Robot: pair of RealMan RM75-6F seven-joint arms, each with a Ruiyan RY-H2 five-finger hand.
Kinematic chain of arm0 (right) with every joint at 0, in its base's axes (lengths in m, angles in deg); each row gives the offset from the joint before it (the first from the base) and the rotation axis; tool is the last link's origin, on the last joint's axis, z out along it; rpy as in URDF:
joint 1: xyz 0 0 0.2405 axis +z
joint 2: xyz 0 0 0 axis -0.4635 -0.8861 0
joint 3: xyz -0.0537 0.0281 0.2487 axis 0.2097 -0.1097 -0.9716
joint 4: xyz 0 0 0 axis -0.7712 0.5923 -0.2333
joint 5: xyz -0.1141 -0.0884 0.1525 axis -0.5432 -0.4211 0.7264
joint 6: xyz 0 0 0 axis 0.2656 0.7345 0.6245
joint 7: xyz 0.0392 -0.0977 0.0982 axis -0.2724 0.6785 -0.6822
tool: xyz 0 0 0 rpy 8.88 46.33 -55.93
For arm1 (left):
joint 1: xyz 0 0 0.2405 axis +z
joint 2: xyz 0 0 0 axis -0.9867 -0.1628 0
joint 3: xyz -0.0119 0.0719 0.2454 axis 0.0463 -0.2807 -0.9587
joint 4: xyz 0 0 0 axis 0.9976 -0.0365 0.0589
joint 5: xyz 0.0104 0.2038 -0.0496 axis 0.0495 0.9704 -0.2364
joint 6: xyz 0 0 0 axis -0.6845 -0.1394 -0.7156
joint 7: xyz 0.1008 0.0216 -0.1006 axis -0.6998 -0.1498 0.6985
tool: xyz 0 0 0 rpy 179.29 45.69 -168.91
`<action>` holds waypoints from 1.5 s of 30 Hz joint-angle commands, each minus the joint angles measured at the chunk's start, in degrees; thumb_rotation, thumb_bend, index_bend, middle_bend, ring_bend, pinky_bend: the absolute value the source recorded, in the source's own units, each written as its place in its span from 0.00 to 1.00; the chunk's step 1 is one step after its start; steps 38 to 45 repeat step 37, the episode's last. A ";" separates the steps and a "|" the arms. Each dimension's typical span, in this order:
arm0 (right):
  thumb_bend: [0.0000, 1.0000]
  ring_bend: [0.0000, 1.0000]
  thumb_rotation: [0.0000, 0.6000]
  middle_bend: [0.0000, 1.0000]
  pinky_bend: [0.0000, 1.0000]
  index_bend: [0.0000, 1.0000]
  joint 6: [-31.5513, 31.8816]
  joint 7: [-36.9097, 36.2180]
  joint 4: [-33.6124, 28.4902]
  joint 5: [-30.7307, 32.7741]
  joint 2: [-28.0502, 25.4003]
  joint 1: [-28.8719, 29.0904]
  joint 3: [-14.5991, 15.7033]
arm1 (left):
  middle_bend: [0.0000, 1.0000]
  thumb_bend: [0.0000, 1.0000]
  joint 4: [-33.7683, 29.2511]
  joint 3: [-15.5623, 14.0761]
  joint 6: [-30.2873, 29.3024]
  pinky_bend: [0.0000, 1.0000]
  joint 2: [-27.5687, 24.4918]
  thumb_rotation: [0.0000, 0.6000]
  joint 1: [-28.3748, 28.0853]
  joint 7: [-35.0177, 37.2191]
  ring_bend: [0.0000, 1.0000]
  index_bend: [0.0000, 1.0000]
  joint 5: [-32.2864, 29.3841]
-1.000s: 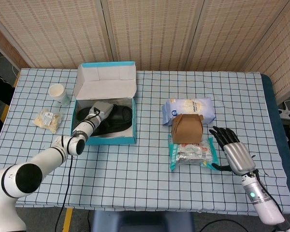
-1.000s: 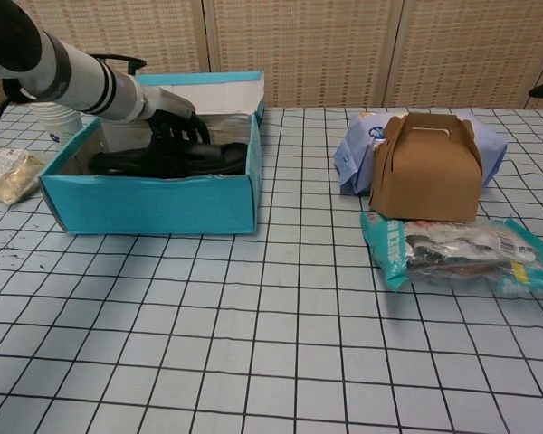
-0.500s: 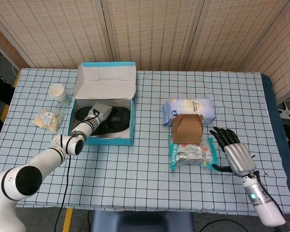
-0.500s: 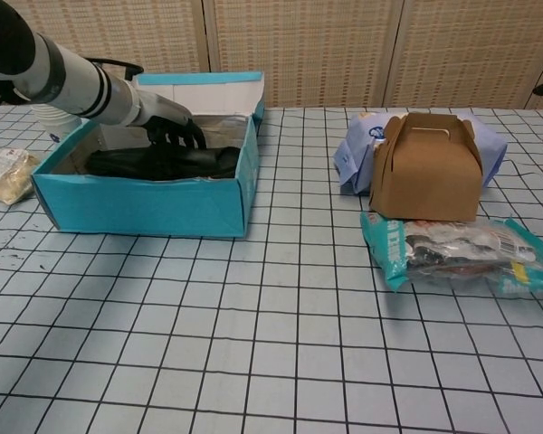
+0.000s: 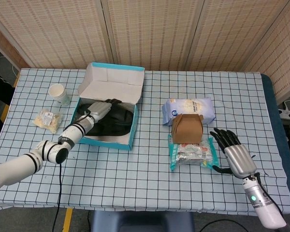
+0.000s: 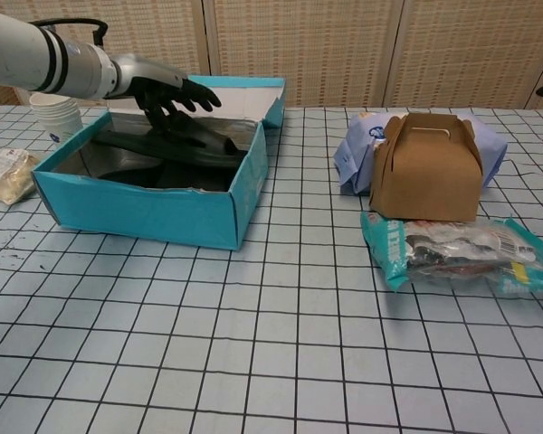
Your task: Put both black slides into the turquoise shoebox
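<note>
In the head view, the turquoise shoebox [image 5: 108, 113] sits open at about ten o'clock on the checked counter [image 5: 145, 179], turned a little askew, its white-lined lid [image 5: 114, 86] raised at the far side. Both black slides [image 5: 117, 117] lie inside it, dark against the box floor. The left robot hand [image 5: 100, 109] is over the box's left half, fingers reaching toward the slides; whether it touches them cannot be told from here. At nine o'clock of the box lie a paper cup [image 5: 59, 93] and a small snack packet [image 5: 47, 120]. Toward three o'clock of the counter stand a pale blue bag [image 5: 188, 109], a brown gable carton [image 5: 187, 128] just in front of it, and a green-edged packet [image 5: 192, 152] nearest the robot. The right robot hand [image 5: 233, 152] hovers at four o'clock beside that packet, fingers spread and holding nothing.

In the chest view, the shoebox [image 6: 154, 181] fills the ten o'clock region, one corner pointing toward the camera. The slides [image 6: 176, 145] lie tilted within, leaning toward the far right wall. The left robot hand [image 6: 167, 93] hovers above them with fingers spread apart, gripping nothing. The cup [image 6: 56, 113] and snack packet [image 6: 4, 172] show at nine o'clock. The carton [image 6: 425, 167], blue bag [image 6: 357, 149] and green-edged packet [image 6: 462, 253] stand at three o'clock. Only a fingertip of the right robot hand shows at this view's right edge.
</note>
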 commanded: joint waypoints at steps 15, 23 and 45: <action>0.03 0.00 1.00 0.00 0.00 0.00 5.46 4.76 1.02 0.61 1.06 -2.94 -0.22 | 0.00 0.47 -14.90 4.36 -25.21 0.07 -7.82 1.00 16.61 9.45 0.00 0.00 26.37; 0.03 0.00 1.00 0.00 0.00 0.00 15.23 10.29 6.45 2.71 5.10 -8.83 -0.68 | 0.00 0.46 -25.86 -9.07 -56.17 0.05 -13.11 1.00 41.49 -9.56 0.00 0.00 34.72; 0.03 0.00 1.00 0.00 0.00 0.00 19.38 6.66 9.57 4.82 5.32 -13.58 -1.63 | 0.00 0.46 -18.97 -11.26 -74.35 0.05 -5.79 1.00 60.34 -16.98 0.00 0.00 32.14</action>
